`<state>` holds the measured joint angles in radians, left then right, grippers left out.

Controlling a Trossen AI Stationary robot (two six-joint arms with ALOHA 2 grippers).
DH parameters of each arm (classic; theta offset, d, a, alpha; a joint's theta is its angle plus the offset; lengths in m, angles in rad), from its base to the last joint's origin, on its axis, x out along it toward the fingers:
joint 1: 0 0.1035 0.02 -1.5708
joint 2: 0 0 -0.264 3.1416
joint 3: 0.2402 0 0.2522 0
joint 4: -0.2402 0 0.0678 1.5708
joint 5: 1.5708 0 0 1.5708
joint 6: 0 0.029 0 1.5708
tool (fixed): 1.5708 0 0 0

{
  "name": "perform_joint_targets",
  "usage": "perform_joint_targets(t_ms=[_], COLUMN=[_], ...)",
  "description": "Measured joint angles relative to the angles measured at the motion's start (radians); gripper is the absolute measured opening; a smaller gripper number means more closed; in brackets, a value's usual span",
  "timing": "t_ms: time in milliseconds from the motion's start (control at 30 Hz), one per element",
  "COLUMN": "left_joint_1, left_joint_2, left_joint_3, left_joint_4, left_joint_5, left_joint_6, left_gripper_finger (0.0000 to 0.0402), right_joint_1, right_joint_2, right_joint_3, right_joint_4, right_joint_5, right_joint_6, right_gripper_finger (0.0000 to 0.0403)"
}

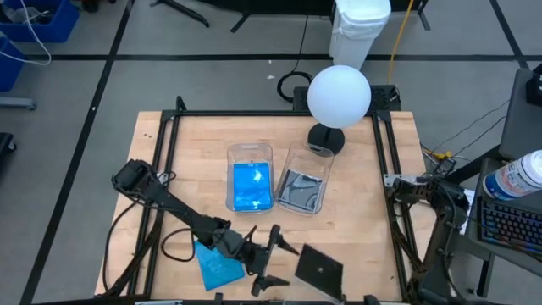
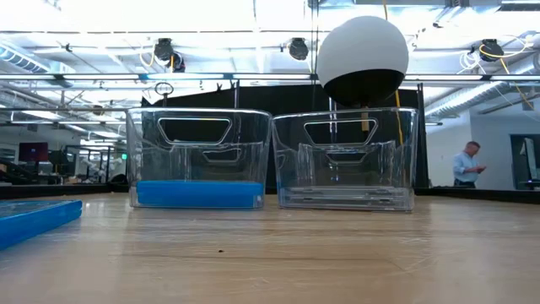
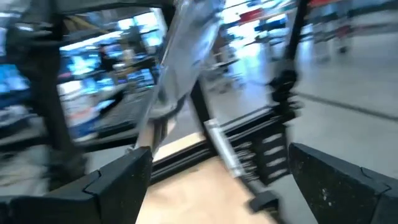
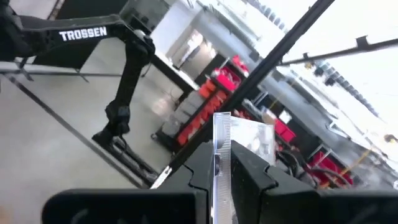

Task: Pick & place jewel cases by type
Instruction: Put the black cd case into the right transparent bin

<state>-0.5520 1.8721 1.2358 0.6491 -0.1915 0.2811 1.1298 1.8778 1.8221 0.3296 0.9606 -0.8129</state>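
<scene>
1. We see one blue case [image 1: 218,265] lying flat on the table [image 1: 364,212], near its front edge and left of the middle. It is turned a little, so its edges run at a slant to the table's edges; being about square, it shows no clear long axis.
2. In the low view the same blue case [image 2: 34,221] appears at the far left as a thin flat slab on the wood.
3. A dark case [image 1: 320,267] is held up in the air near the front edge, right of the blue one and apart from it, also turned at a slant.
4. The left gripper [image 1: 271,258] is up in the air between these two cases, with its fingers spread wide and nothing between them. Its arm passes over a corner of the blue case.
5. In the left wrist view the two fingers [image 3: 118,180] stand far apart, with bare wood between them.
6. The left tub [image 1: 251,175] holds blue cases lying flat on its bottom.
7. The right tub [image 1: 303,180], just beside it, holds grey cases lying flat.
8. The right gripper [image 4: 221,165] is clenched on the raised case [image 4: 221,155], seen edge-on and upright between its fingers. The right arm [image 1: 432,199] holds it out toward the left gripper.
9. A white ball lamp [image 1: 338,96] stands behind the tubs.
</scene>
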Motion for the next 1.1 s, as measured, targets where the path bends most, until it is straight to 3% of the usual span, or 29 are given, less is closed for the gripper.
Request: perform_joint_targets(t_ms=[267, 500, 667, 933, 1100], left_joint_1=[0.009, 0.048, 0.072, 0.093, 0.078], left_joint_2=[0.000, 0.000, 0.000, 0.000, 0.000], left_joint_3=[0.000, 0.000, 0.000, 0.000, 0.000], left_joint_4=[0.007, 0.028, 0.036, 0.037, 0.038], left_joint_5=[-0.070, -0.063, 0.086, 0.472, 0.524], left_joint_6=[0.058, 0.033, -0.006, -0.078, -0.080], left_gripper_finger=[0.0376, 0.0376, 0.0376, 0.0376, 0.0376], right_joint_1=[-0.043, -0.051, -0.063, -0.063, -0.064], right_joint_2=[0.000, 0.000, -0.001, -0.001, -0.001], right_joint_3=[-0.064, -0.105, -0.162, -0.242, -0.278], right_joint_4=[0.063, 0.064, 0.066, 0.064, 0.067], right_joint_5=[-0.048, -0.073, -0.075, -0.043, 0.037], right_joint_6=[0.014, 0.113, 0.213, 0.253, 0.251], right_gripper_finger=[0.0029, 0.0029, 0.0029, 0.0029, 0.0029])
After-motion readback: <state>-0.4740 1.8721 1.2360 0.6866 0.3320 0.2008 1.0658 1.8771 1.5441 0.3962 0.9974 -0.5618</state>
